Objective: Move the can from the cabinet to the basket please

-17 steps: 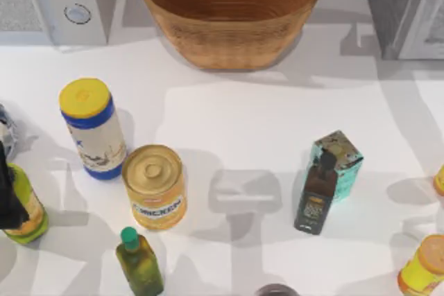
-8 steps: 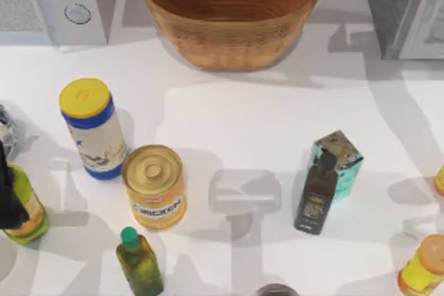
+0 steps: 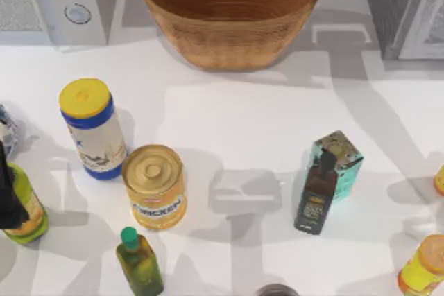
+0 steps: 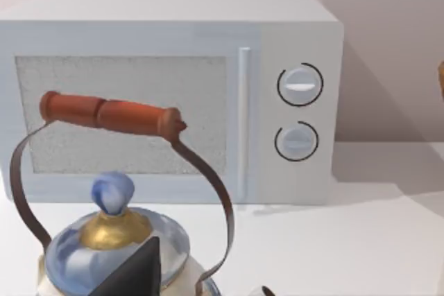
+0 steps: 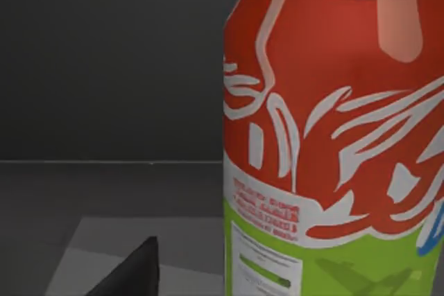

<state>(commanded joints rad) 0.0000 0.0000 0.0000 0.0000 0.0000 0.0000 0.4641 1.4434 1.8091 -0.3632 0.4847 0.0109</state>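
From above, the basket (image 3: pixel 231 12) sits at the desk's (image 3: pixel 229 129) far edge, the cabinet (image 3: pixel 402 8) at its right. The left wrist camera faces a microwave (image 4: pixel 170 98) and kettle (image 4: pixel 114 240). The right wrist camera sits close to the can (image 5: pixel 336 136) — upright inside the dark cabinet. Whether either tool is open, I cannot tell.

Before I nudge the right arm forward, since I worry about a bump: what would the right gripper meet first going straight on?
Probably the can: it stands upright close ahead in the right wrist view, inside the dark grey cabinet. Depth is unclear, so go slowly.
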